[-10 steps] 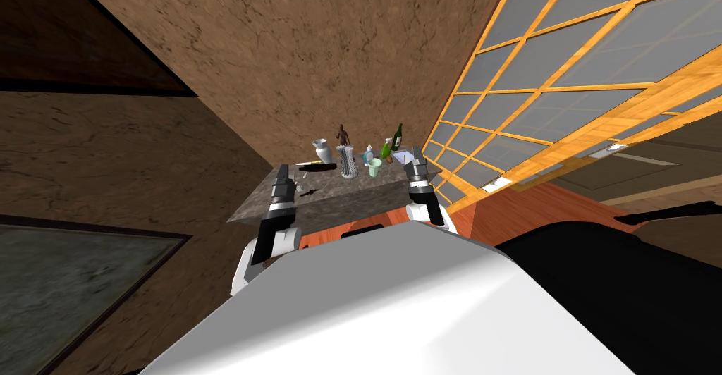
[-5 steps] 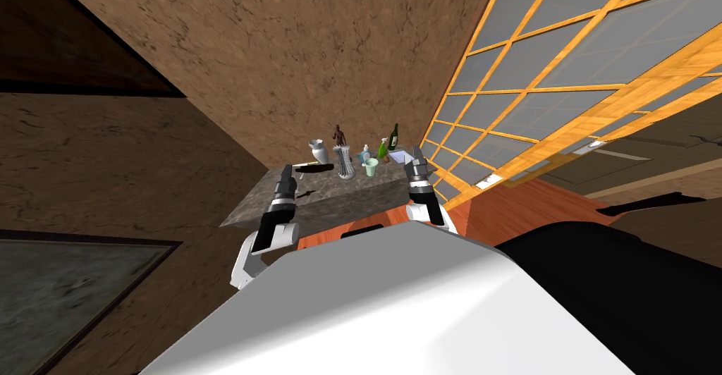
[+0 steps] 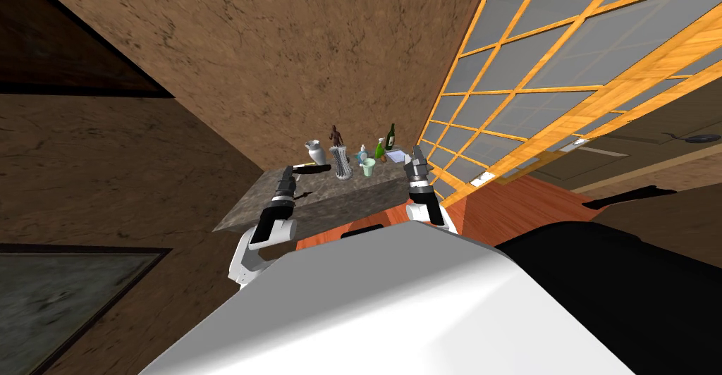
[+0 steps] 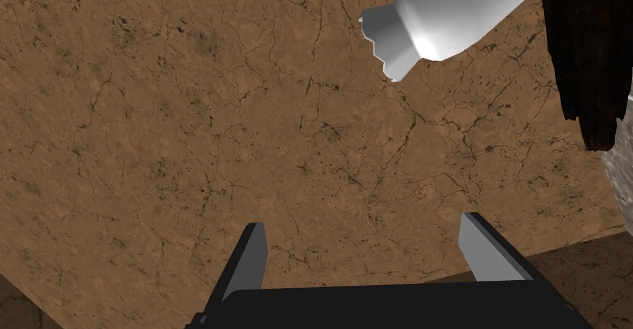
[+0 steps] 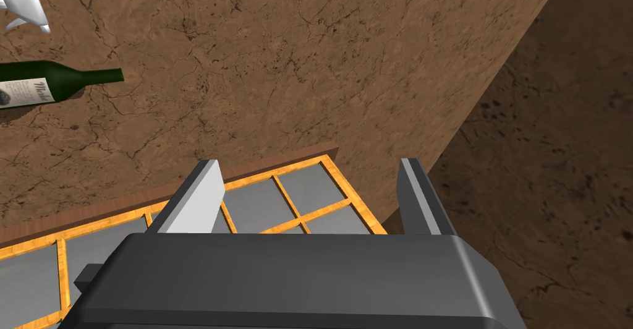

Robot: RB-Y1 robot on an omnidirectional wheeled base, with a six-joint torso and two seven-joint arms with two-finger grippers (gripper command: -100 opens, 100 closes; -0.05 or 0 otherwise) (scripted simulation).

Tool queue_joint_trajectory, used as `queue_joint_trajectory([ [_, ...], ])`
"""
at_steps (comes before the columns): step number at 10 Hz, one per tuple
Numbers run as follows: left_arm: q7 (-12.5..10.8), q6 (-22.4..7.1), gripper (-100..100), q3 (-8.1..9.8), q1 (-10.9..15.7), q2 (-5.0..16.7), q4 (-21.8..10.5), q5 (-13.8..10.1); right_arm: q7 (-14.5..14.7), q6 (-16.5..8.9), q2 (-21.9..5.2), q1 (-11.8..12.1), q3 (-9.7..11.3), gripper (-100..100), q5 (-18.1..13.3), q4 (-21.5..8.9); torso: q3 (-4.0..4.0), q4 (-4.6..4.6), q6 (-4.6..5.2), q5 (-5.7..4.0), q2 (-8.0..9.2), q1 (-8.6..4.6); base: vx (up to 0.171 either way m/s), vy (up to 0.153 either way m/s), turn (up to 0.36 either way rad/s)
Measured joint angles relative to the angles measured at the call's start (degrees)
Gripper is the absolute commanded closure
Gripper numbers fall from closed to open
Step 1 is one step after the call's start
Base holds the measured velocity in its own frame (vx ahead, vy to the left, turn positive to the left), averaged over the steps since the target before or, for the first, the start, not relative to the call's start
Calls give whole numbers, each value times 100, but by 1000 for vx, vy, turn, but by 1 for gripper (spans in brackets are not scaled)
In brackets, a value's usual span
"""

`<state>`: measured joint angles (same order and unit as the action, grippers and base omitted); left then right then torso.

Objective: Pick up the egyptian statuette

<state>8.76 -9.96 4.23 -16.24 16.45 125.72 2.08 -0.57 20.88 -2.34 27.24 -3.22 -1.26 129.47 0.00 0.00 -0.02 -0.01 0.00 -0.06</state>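
Observation:
The egyptian statuette [image 3: 337, 136] is a small dark brown figure standing at the back of a stone-topped table [image 3: 352, 193], against the brown wall. In the left wrist view its dark brown form [image 4: 587, 53] stands beyond and to one side of my fingers, beside a white vase [image 4: 445, 16]. My left gripper [image 3: 286, 172] hovers over the table's near left part, short of the vase, open and holding nothing [image 4: 361, 229]. My right gripper [image 3: 414, 154] hangs at the table's right end, open and holding nothing [image 5: 309, 167].
In front of the statuette stand a white vase [image 3: 315, 152], a grey lattice vase [image 3: 340, 163], a pale green cup [image 3: 368, 167], a spray bottle [image 3: 362, 154] and green bottles [image 3: 390, 137]. A black object [image 3: 310, 168] lies by the left gripper. A gridded window [image 3: 536, 82] runs along the right.
The head camera has shifted, so the table has slid slightly left and a little down in the picture. My left arm has stretched a little farther over the table. Both grippers stay open.

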Motion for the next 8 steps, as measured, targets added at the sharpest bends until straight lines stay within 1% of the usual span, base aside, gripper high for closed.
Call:
queue_joint_trajectory([
  [1,21,-168,-100,26,137,34,-112,3,0,0,0,0,0,0,0,0,-1,0,3,0,-1,-1,-3,-15,-59],
  [2,32,-324,-100,44,178,59,-156,-2,0,0,0,0,0,0,0,0,0,0,0,0,0,0,1,-7,12],
  [3,31,-457,-100,54,165,76,-127,-12,0,0,0,0,0,0,0,0,0,0,-1,0,0,3,2,-13,-81],
  [4,37,-591,-100,93,273,123,-236,-24,0,0,0,0,0,0,0,0,-1,0,2,0,-2,2,1,-11,-63],
  [6,39,-855,-100,130,360,177,-304,-46,0,0,0,0,0,0,0,0,0,0,-1,1,-1,4,0,-7,-46],
  [7,44,-1025,-100,170,472,227,-360,-62,0,0,0,0,0,0,0,0,-1,0,2,0,-2,1,0,-11,-59],
  [8,41,-1188,-100,206,530,285,-429,-94,0,0,0,0,0,0,0,0,-1,0,-1,0,-1,3,-1,-15,-90],
])
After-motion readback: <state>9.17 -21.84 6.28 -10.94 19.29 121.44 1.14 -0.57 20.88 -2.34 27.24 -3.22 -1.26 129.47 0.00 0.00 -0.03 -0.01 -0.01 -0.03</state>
